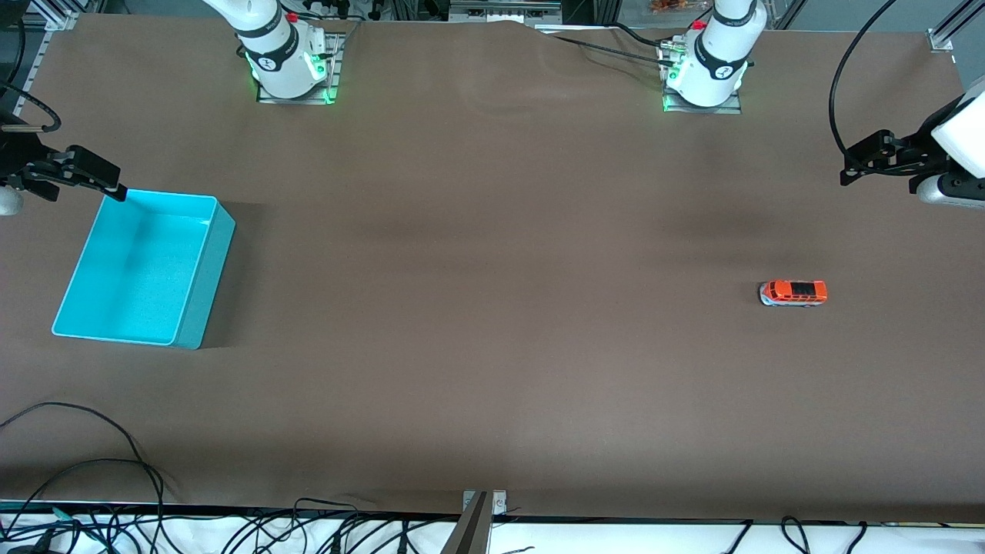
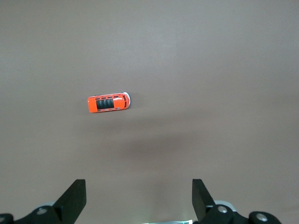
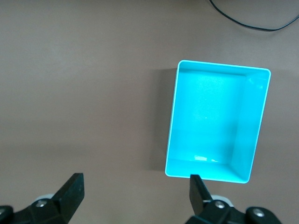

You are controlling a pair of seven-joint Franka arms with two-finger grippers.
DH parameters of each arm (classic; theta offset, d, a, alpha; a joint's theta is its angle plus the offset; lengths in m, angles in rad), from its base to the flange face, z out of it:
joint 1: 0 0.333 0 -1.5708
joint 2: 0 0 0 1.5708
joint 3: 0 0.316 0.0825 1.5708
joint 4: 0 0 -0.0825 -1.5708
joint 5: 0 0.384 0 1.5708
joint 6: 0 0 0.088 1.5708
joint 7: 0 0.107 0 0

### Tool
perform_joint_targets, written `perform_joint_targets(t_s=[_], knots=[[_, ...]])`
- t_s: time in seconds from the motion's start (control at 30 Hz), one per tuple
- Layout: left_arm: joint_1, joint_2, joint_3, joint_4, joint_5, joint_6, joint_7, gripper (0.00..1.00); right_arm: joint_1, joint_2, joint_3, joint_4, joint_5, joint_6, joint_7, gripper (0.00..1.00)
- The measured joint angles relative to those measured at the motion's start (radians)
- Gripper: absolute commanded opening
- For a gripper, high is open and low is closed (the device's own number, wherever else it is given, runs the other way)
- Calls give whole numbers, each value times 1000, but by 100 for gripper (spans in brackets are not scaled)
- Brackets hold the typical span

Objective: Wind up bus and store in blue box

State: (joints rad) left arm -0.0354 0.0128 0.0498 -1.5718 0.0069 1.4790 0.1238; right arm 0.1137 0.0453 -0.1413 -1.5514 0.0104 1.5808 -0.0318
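Bus [image 1: 793,293] far from blue box [image 1: 196,300]; both claws, seemingly edge-cropped, spread, empty.

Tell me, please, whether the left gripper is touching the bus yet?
Apart. The left wrist view shows the left gripper open, with bare table between its fingertips and the bus.

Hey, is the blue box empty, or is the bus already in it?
Empty. The blue box shows only its bare turquoise floor in the right wrist view. The bus stands on the table at the left arm's end.
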Motion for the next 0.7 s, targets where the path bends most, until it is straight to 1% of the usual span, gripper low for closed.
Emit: perform_joint_targets(t_s=[0.7], knots=[[0, 7, 0, 0, 0, 0, 0, 100, 0, 0, 1, 0, 0, 0, 0, 100]])
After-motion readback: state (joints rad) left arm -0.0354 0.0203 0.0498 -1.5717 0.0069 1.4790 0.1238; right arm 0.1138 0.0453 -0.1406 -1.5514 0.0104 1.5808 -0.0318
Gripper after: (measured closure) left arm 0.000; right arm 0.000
